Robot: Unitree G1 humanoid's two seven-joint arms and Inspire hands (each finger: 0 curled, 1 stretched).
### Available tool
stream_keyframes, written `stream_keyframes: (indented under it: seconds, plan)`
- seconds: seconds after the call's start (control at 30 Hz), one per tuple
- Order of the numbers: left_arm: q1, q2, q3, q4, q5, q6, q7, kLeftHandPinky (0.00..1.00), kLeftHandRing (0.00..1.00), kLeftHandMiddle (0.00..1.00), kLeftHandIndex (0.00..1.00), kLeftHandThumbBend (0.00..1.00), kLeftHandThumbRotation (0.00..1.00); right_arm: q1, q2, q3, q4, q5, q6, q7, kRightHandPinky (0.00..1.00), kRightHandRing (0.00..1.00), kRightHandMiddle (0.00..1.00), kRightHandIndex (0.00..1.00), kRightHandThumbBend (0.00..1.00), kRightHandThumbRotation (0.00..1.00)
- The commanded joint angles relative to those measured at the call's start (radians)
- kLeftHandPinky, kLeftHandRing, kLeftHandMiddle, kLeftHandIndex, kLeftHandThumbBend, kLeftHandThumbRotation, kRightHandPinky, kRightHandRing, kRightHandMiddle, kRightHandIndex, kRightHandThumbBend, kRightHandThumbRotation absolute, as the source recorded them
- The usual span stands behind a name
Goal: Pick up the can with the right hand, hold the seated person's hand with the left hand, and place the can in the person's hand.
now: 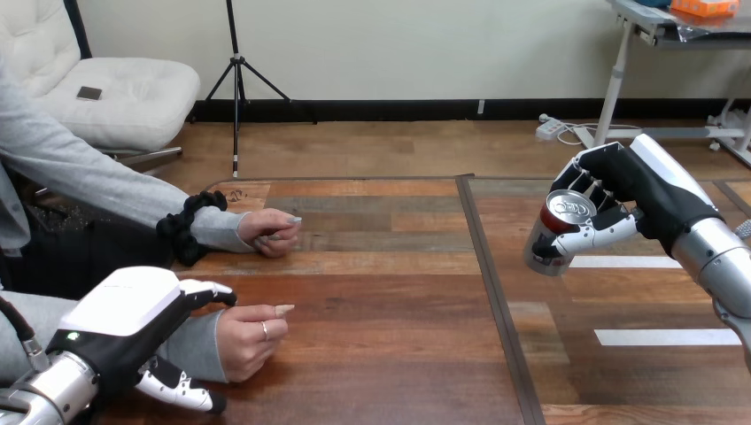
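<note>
Over the table (381, 354), the right hand (651, 190) gripped the can (556, 232) well right of the person's wrist (208, 343), which was between the left hand's open fingers.

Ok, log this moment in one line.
right hand: shut on can, tilted | left hand: round person's nearer wrist | handover: not yet done

The drink can (558, 232), silver-lidded with a red band, sits tilted, top leaning right, gripped in the right hand's (638, 190) curled fingers. The person's hand at the view's lower left (248, 338) rests loosely curled on the worktop (390, 292), its wrist between the left hand's open fingers.
</note>
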Motion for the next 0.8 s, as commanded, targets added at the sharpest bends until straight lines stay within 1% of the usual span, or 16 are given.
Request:
stream_keyframes:
  seconds: [0.0, 0.23, 0.43, 0.53, 0.63, 0.73, 0.77]
  plan:
    - [-0.088, 0.041, -0.021, 0.037, 0.019, 0.004, 0.032, 0.73, 0.80, 0.83, 0.80, 1.00, 0.30, -0.062, -0.009, -0.024, -0.049, 0.029, -0.027, -0.015, 0.27, 0.32, 0.37, 0.40, 0.91, 0.00]
    - [-0.102, 0.042, -0.030, 0.073, 0.018, 0.006, 0.044, 0.74, 0.80, 0.83, 0.80, 1.00, 0.29, -0.063, -0.011, -0.025, -0.042, 0.029, -0.029, -0.016, 0.27, 0.32, 0.37, 0.40, 0.91, 0.00]
    - [-0.108, 0.045, -0.034, 0.094, 0.024, 0.017, 0.065, 0.74, 0.80, 0.82, 0.79, 1.00, 0.27, -0.060, -0.010, -0.026, -0.058, 0.028, -0.004, -0.013, 0.28, 0.33, 0.38, 0.40, 0.90, 0.00]
    - [-0.115, 0.049, -0.042, 0.111, 0.036, 0.026, 0.074, 0.74, 0.80, 0.82, 0.79, 1.00, 0.28, -0.061, -0.011, -0.027, -0.055, 0.032, -0.011, -0.008, 0.29, 0.34, 0.38, 0.40, 0.90, 0.00]
    - [-0.124, 0.054, -0.053, 0.132, 0.046, 0.023, 0.096, 0.74, 0.80, 0.82, 0.79, 1.00, 0.29, -0.060, -0.010, -0.029, -0.057, 0.036, -0.010, -0.004, 0.29, 0.34, 0.38, 0.40, 0.90, 0.00]
    - [-0.130, 0.056, -0.061, 0.146, 0.053, 0.037, 0.110, 0.74, 0.80, 0.82, 0.79, 1.00, 0.28, -0.060, -0.010, -0.030, -0.058, 0.039, -0.008, 0.002, 0.29, 0.34, 0.39, 0.40, 0.90, 0.00]
    - [-0.133, 0.057, -0.064, 0.157, 0.058, 0.035, 0.127, 0.73, 0.79, 0.82, 0.79, 1.00, 0.28, -0.060, -0.011, -0.029, -0.058, 0.039, -0.008, 0.003, 0.29, 0.34, 0.39, 0.40, 0.89, 0.00]
